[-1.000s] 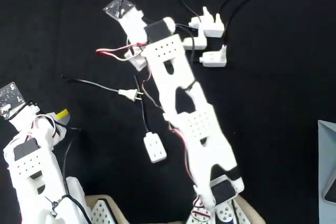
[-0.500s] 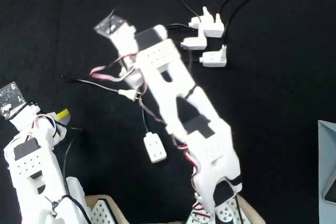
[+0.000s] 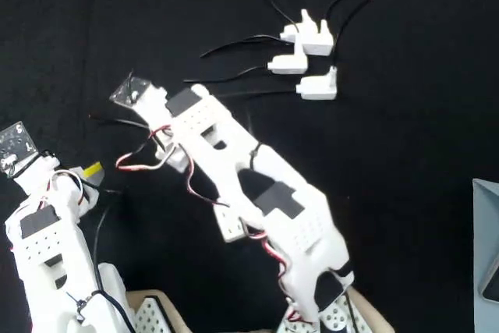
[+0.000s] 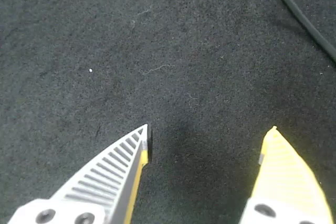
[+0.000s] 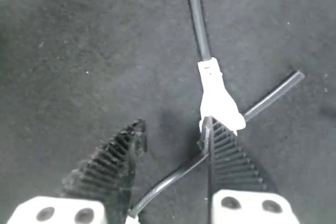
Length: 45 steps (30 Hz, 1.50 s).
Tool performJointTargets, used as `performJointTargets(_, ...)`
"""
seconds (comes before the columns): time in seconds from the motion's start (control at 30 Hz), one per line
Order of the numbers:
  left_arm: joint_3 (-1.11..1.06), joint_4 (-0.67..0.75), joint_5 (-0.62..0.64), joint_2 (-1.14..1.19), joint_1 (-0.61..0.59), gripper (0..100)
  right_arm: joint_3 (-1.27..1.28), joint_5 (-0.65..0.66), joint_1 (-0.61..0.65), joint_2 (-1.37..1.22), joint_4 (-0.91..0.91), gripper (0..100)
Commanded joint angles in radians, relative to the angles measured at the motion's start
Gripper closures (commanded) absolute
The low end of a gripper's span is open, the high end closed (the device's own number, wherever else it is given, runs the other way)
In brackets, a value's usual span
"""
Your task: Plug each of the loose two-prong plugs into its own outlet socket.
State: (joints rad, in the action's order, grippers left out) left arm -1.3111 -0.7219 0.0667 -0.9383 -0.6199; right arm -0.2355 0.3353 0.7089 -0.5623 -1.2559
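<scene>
A white two-prong plug (image 5: 215, 95) on a black cord lies flat on the black mat. My right gripper (image 5: 173, 129) is open just short of it, one fingertip touching the plug's prong end. In the high view the right arm (image 3: 226, 154) stretches to the left of centre and covers the plug. A white outlet socket (image 3: 231, 226) peeks out beside that arm. Three more white sockets (image 3: 308, 37) lie at the back. My left gripper (image 4: 209, 135) is open over bare mat at the front left, holding nothing.
Black cords (image 3: 234, 43) trail from the back sockets toward the centre. A cord end (image 4: 304, 17) lies near the left gripper. A grey-blue object (image 3: 487, 255) sits at the right edge. The left arm (image 3: 47, 247) stands at the front left.
The right arm swung left and toward the front, away from the back sockets, and now hangs over the loose plug. The left arm stayed still.
</scene>
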Motion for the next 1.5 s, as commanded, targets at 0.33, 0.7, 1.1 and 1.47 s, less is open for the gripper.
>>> performJointTargets(0.33,0.061,0.023,-0.003,-0.014,0.010,67,0.101,0.002,0.031,0.107,0.137,88.1)
performJointTargets(0.7,0.061,0.023,-0.003,-0.014,0.010,67,0.361,0.008,0.026,0.240,0.330,84.9)
performJointTargets(1.1,0.061,0.023,-0.003,-0.014,0.010,67,0.361,0.008,-0.034,0.243,0.413,84.9)
performJointTargets(1.47,0.061,0.023,-0.005,-0.014,0.010,67,0.364,0.057,-0.087,0.239,0.448,84.9)
